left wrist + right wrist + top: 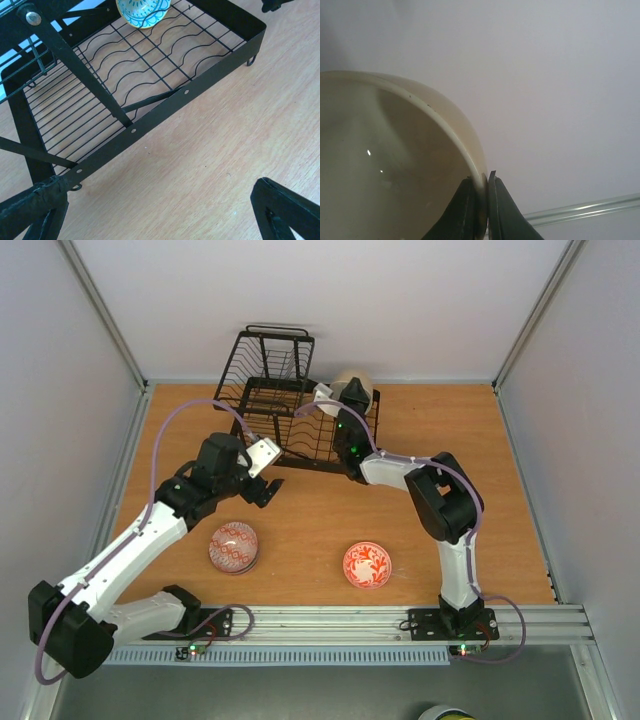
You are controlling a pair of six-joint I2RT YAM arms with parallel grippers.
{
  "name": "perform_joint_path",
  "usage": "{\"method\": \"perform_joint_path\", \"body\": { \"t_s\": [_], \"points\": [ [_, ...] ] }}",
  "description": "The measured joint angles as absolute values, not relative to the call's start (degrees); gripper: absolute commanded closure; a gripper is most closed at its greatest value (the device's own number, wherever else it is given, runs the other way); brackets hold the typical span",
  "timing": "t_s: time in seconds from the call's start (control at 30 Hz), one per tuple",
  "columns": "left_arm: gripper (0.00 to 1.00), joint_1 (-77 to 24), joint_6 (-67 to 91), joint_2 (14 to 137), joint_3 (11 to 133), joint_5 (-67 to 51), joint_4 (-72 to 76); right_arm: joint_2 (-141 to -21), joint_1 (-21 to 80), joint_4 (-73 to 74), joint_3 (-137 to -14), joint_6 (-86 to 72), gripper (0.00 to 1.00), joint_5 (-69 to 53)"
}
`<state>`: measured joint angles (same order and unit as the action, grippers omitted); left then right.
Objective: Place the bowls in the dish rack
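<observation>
Bowls [233, 547] [367, 565]: two on the table [430, 430]; right end effector [481, 176] pinches a third bowl [358, 387]; left end effector [159, 212] spread.

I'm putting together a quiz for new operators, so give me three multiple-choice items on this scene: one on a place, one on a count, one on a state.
1. Where is the pale bowl?
A) between the two arm bases
B) held at the far right corner of the rack
C) on the floor

2. How many bowls lie on the table?
A) one
B) two
C) four

3. How is the left gripper?
A) open and empty
B) shut on a bowl
C) shut on a wire

Answers:
1 B: the right gripper pinches its rim up at the rack.
2 B: only a pink bowl and a red-and-white bowl lie there.
3 A: its fingers stand wide apart with only bare wood between them.
</observation>
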<state>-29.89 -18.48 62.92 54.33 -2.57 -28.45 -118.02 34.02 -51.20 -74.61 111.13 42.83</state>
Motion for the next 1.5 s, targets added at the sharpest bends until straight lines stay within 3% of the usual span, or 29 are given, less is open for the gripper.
{"method": "perform_joint_path", "body": {
  "t_s": [0.57, 1.5],
  "points": [
    [0.01, -29.8, -18.5, 63.0, 54.1, -2.3, -28.4, -125.5, 33.5, -54.2, -72.6, 111.3, 0.99, 41.4],
    [0.01, -29.8, -18.7, 63.5, 54.1, -2.0, -28.4, -135.5, 30.4, -59.2, -79.9, 116.4, 0.99, 39.7]
  ]
}}
